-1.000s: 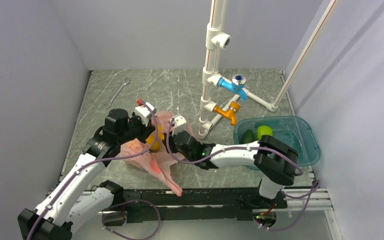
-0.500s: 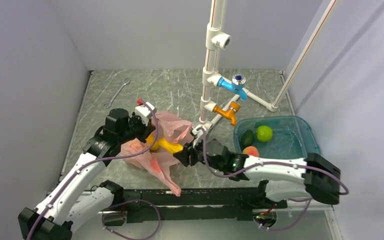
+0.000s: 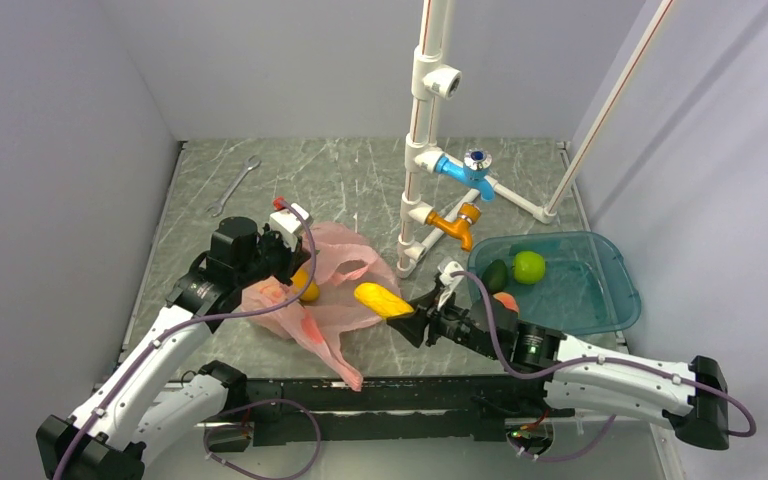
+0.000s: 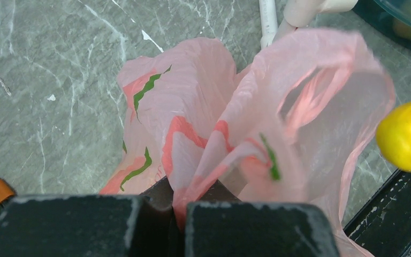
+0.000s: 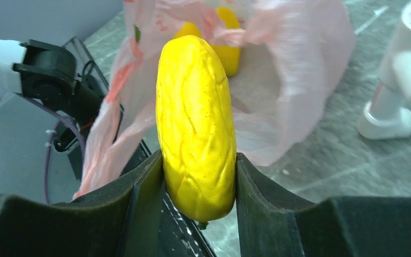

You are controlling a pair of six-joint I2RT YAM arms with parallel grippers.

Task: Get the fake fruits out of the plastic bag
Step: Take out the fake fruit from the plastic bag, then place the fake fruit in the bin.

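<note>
The pink plastic bag (image 3: 332, 300) lies left of centre, and my left gripper (image 3: 280, 262) is shut on a fold of the plastic bag (image 4: 219, 123) at its left side (image 4: 178, 206). My right gripper (image 3: 407, 322) is shut on a yellow mango (image 3: 381, 299), held just right of the bag's mouth and clear of it. In the right wrist view the mango (image 5: 195, 123) sits upright between the jaws (image 5: 198, 166). A second yellow fruit (image 3: 306, 285) remains inside the bag (image 5: 294, 80). Its tip (image 5: 228, 37) shows behind the held one.
A teal tub (image 3: 615, 285) at the right holds a green apple (image 3: 528, 265), an avocado (image 3: 495, 274) and a peach (image 3: 506, 299). A white pipe stand (image 3: 418, 150) with blue (image 3: 463, 170) and orange (image 3: 452, 226) taps rises at centre. A wrench (image 3: 232, 186) lies back left.
My right gripper has drawn the yellow mango out of the bag and carried it rightward, the arm swinging toward the front right. The left gripper has kept its hold on the bag.
</note>
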